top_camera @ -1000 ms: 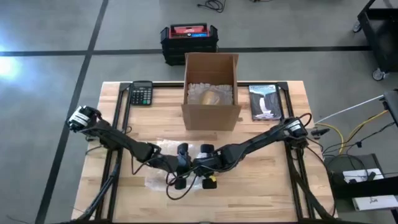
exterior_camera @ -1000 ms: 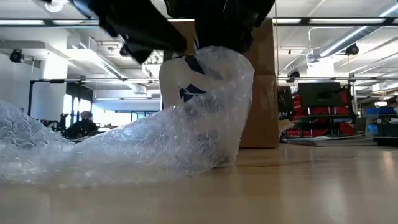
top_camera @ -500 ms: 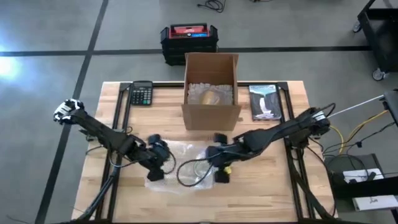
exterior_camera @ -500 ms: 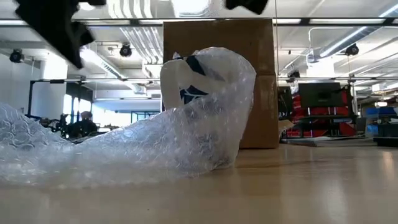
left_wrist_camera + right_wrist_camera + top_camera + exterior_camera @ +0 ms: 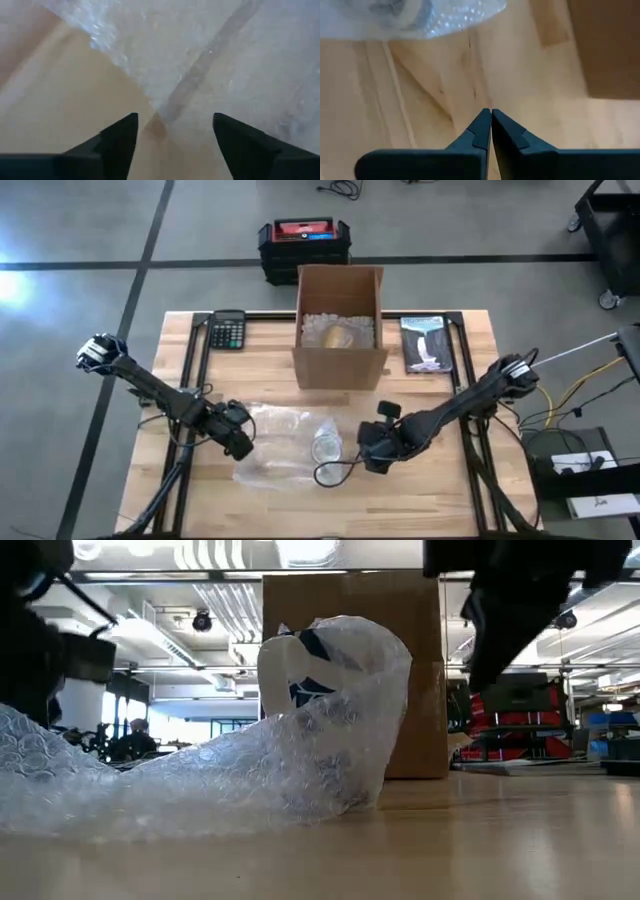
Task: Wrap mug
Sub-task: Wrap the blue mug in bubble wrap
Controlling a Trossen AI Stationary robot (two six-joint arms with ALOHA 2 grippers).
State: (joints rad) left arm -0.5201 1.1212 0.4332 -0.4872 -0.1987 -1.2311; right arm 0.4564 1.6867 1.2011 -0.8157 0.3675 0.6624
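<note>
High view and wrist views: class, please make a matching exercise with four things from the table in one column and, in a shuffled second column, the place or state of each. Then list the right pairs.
Column 1
1. calculator
2. mug
3. left gripper
4. right gripper

Column 2
A. fingers shut, above bare wood
B. far left corner of the table
C. fingers open, at the edge of the bubble wrap
D. standing on the bubble wrap, partly covered

Pairs: 1-B, 2-D, 3-C, 4-A

Two slim dark arms, each with a white-marked joint at the far end; black wedge-shaped fingers (image 5: 117, 137) on each gripper.
</note>
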